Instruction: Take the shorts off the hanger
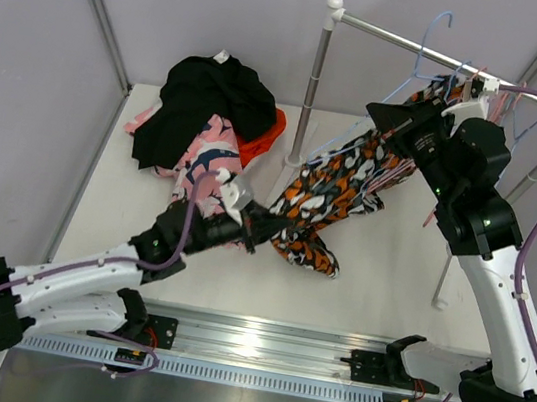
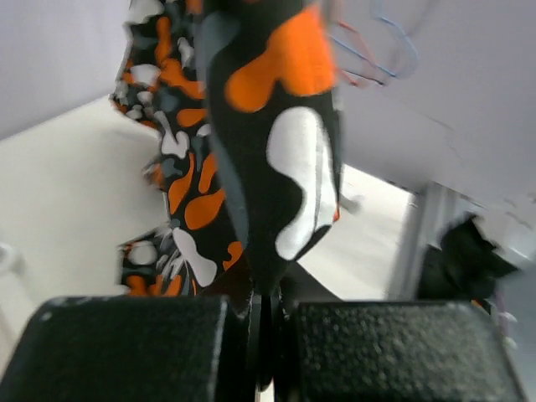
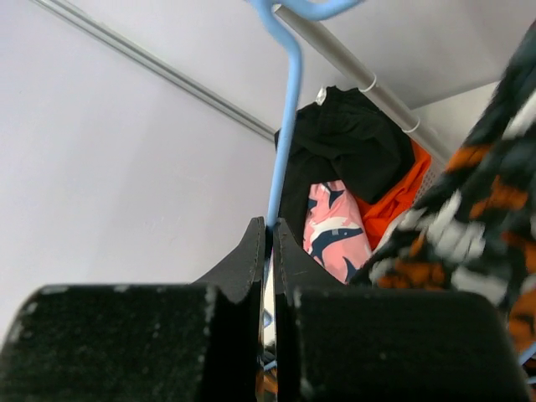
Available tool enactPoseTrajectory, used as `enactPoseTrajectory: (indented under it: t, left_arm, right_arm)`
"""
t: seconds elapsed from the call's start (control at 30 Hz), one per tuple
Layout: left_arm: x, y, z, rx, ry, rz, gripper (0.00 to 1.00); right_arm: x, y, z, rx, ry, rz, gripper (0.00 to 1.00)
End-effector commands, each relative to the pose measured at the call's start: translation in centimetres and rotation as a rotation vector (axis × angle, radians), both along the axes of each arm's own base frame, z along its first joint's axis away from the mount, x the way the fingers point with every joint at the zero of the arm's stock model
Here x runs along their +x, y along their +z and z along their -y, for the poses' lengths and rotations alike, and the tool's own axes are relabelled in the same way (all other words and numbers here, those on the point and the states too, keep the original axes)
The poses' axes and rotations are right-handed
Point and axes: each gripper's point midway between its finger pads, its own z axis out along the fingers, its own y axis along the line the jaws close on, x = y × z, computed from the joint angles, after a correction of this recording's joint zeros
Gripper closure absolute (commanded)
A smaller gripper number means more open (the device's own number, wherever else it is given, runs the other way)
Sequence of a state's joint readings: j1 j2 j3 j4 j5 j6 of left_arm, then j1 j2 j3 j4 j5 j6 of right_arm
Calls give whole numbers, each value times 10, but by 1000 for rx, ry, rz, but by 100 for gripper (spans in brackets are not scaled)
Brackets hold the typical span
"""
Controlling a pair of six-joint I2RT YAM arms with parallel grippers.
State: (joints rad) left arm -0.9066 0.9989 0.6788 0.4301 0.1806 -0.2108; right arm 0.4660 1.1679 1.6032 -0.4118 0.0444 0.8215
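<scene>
The orange, black and white blotch shorts (image 1: 336, 186) hang slanted from a blue hanger (image 1: 434, 54) off the metal rail (image 1: 422, 50), their lower end above the table. My left gripper (image 1: 267, 223) is shut on the lower hem of these shorts (image 2: 268, 167). My right gripper (image 1: 387, 118) is shut on the blue hanger (image 3: 285, 126) near the top of the shorts (image 3: 477, 218). Black shorts (image 1: 208, 101), pink printed shorts (image 1: 205, 151) and orange-red shorts (image 1: 263, 138) lie piled at the back left. The navy shorts are hidden.
The rail's upright post (image 1: 314, 76) stands just left of the hanging shorts. More wire hangers (image 1: 519, 112) hang at the rail's right end. A second post (image 1: 443, 288) stands at the right. The grey enclosure walls (image 1: 34, 75) close in the table.
</scene>
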Motion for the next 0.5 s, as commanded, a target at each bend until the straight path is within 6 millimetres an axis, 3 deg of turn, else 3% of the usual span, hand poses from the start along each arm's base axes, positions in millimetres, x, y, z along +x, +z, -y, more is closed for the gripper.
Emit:
enactPoseTrajectory:
  t: [0.0,0.07,0.13,0.23,0.27,0.33,0.37,0.43,0.47]
  left_arm:
    - [-45,-20,-8,-64,-68,-67,100]
    - [-61,-29,-17,-81,-69,-82,100]
    - [-59,-41,-25,-65,-31,-102,100]
    - [-49,-37,-22,-55,7,-97,100]
    - [-40,-38,-21,-40,50,-94,100]
    - [-23,-9,-15,-63,116,-84,100]
    - [-6,-29,-9,19,186,-106,100]
    - [15,11,2,6,252,-78,100]
    - [35,7,13,74,315,-79,100]
  right_arm:
    - [-3,61,23,59,-54,166,100]
    - [0,60,24,52,-50,156,100]
    - [0,59,23,64,-41,151,100]
    - [-2,53,15,102,6,133,100]
    - [-4,52,12,118,25,127,100]
    - [-9,45,3,162,83,102,100]
    - [-10,42,-1,176,105,89,100]
    - [-16,36,-11,221,170,58,100]
    - [-21,34,-16,234,213,46,100]
